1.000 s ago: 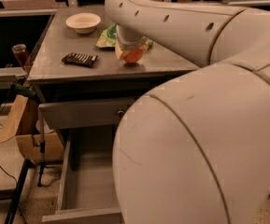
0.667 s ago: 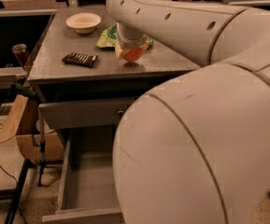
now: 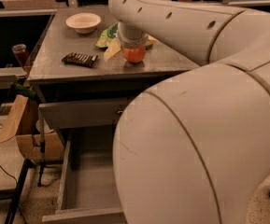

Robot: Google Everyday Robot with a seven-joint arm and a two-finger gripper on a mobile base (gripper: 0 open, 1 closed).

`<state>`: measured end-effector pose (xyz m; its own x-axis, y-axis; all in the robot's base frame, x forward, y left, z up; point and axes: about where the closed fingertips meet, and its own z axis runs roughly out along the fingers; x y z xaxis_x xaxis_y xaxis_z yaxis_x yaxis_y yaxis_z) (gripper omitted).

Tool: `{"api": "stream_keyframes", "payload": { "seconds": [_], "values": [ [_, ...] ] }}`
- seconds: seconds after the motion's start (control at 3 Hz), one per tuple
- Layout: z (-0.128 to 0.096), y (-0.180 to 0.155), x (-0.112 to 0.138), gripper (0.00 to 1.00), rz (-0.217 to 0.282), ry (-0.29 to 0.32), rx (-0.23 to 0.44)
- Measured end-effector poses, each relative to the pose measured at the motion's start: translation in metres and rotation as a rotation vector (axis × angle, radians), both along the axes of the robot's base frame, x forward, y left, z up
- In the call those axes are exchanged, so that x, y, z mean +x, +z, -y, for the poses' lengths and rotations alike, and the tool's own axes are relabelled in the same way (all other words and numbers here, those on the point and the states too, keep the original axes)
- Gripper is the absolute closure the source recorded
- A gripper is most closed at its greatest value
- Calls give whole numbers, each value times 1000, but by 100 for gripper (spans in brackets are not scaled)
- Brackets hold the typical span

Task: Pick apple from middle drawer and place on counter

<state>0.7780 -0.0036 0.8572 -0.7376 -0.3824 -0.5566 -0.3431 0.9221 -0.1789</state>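
Note:
The orange-red apple (image 3: 134, 54) is at the counter's (image 3: 64, 66) middle right, right at its surface. My gripper (image 3: 133, 46) hangs from the big white arm directly over the apple and is open, hiding its top. The middle drawer (image 3: 85, 190) stands pulled out low at the front, and its plain grey inside shows nothing in the visible part. My arm's white shell hides the drawer's right side.
On the counter are a cream bowl (image 3: 83, 22) at the back left, a dark snack bar (image 3: 80, 59) left of the apple and a green bag (image 3: 107, 34) behind it. A cardboard box (image 3: 29, 141) and cables lie on the floor to the left.
The gripper and the apple have barely moved over the counter. The bowl, the bar and the drawer have not moved.

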Motion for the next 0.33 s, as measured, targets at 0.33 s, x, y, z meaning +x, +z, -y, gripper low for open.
{"api": "stream_keyframes", "payload": {
  "seconds": [0.33],
  "values": [
    [0, 0, 0, 0, 0, 0, 0]
  ]
}}
